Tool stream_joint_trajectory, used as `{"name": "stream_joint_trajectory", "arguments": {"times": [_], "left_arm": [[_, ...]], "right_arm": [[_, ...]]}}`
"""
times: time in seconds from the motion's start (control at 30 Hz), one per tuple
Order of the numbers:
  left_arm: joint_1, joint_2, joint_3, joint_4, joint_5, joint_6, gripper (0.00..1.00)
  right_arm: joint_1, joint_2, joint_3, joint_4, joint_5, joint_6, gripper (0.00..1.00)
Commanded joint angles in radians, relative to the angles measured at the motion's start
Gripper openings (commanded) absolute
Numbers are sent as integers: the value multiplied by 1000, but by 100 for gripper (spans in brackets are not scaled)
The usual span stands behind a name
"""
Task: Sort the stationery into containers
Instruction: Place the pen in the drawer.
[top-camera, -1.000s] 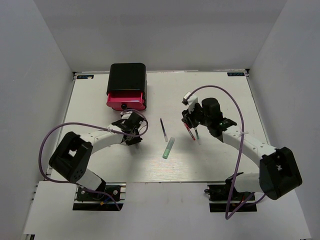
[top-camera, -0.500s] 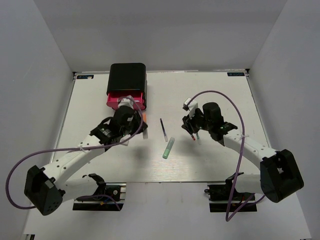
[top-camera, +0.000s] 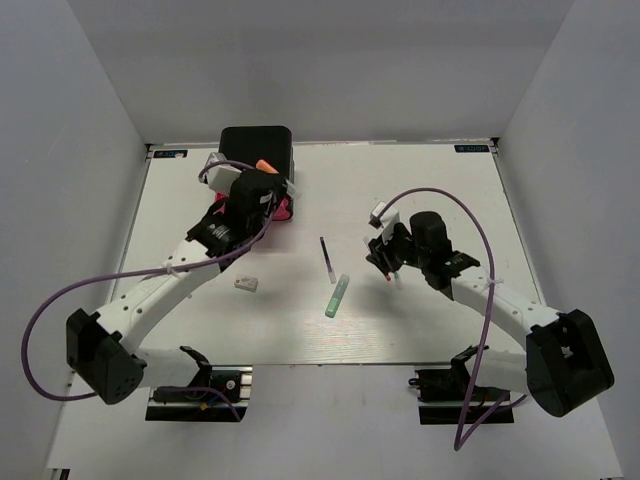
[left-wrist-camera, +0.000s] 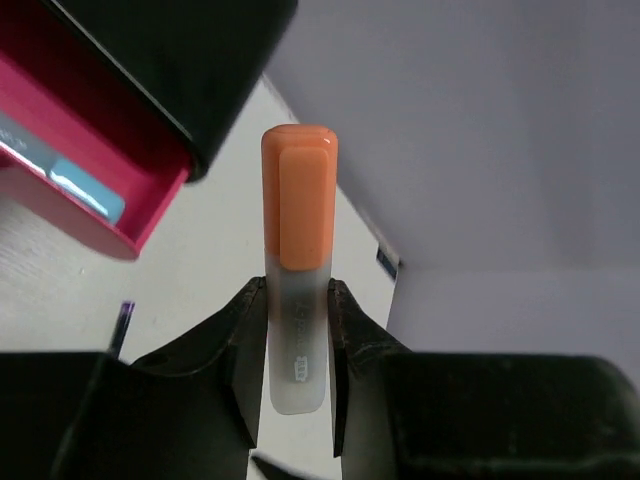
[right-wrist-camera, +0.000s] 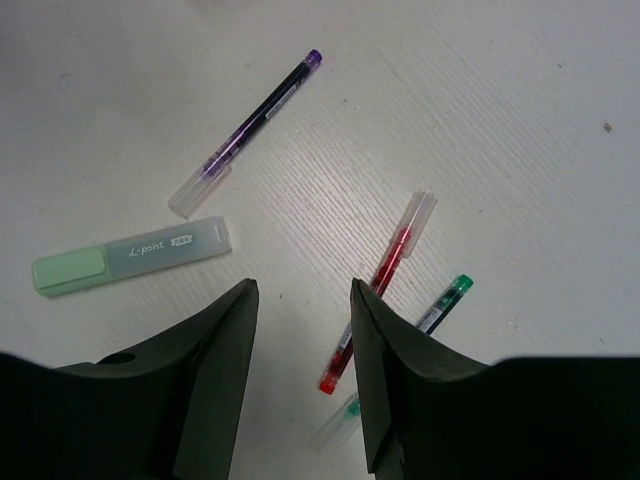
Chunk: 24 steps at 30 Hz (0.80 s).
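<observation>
Nearer in, the right gripper (right-wrist-camera: 302, 295) hangs open and empty over the red pen (right-wrist-camera: 385, 280), while farther out the left gripper (left-wrist-camera: 298, 300) pinches the orange-capped marker (left-wrist-camera: 298, 210) beside the open pink drawer (left-wrist-camera: 95, 210); release early and it misses.

pink drawer (left-wrist-camera: 148, 214): cut off left | green pen (right-wrist-camera: 445, 300): middle behind right claw (right-wrist-camera: 302, 292)

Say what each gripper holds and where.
Left gripper grips the orange marker by its clear barrel, below the cap. Right gripper is open, holding nothing.
</observation>
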Motion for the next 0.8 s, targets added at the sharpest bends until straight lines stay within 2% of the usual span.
{"name": "stream_joint_trajectory", "arguments": {"times": [0.0,0.07,0.2,0.33,0.77], "left_arm": [[12,39,114,-74,-242,-187,0],[24,77,134,-75,-299,-213,0],[61,148,206,-186,-339,-316,0],[97,240,306,-416,-319,-426,0],[187,306,295,-447,-230,-468,0]], "right_arm": [[-5,-36,-22,51,0,-3,48],[-6,-45,-31,52,0,3,48],[-8,-59,-48,60,2,1,48],[-13,-64,-55,68,9,-3,48],[-22,-70,-68,71,11,-8,50]]}}
